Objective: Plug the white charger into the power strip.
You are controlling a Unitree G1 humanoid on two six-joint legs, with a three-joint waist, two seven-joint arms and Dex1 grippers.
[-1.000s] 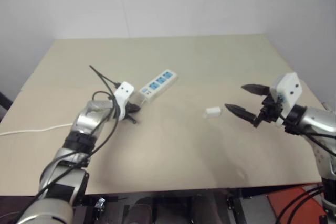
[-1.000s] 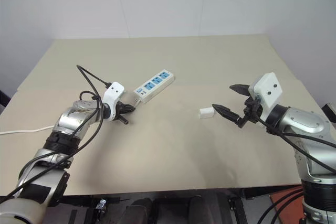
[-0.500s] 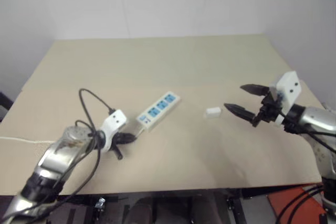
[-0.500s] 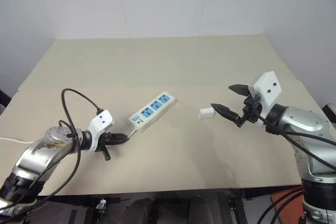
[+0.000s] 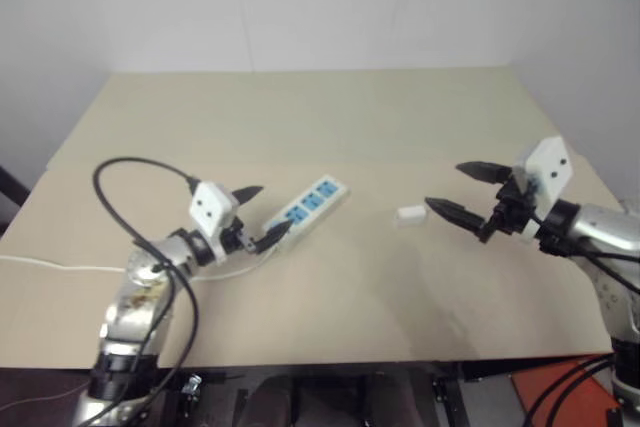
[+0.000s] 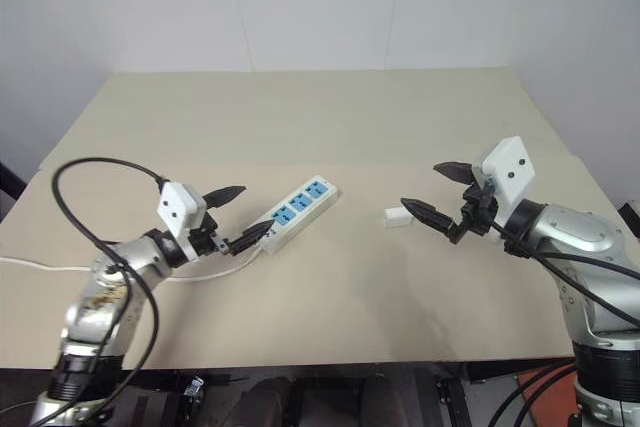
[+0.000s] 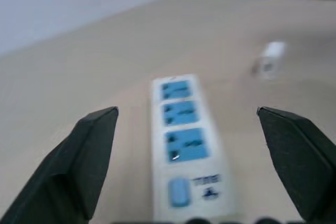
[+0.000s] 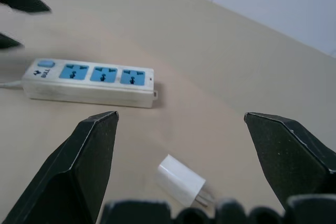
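The power strip (image 6: 300,209) lies flat and aslant on the table, left of centre, its blue sockets facing up. My left gripper (image 6: 255,210) is open at the strip's switch end, with one finger above that end and the other beside it. In the left wrist view the strip (image 7: 186,145) runs away from me between the fingers. The white charger (image 6: 398,217) lies on its side to the right of the strip. My right gripper (image 6: 421,185) hovers open just right of the charger, which lies (image 8: 181,179) low between its fingers with its prongs showing.
The beige table (image 6: 330,297) has bare surface in front of and behind the strip. The strip's thin white cord (image 6: 30,265) trails off the left edge. A pale wall stands behind the table.
My left gripper, shut at the strip's cord end, dragged the strip toward the near edge, then opened and drew back a little. The right arm and the charger stayed put.
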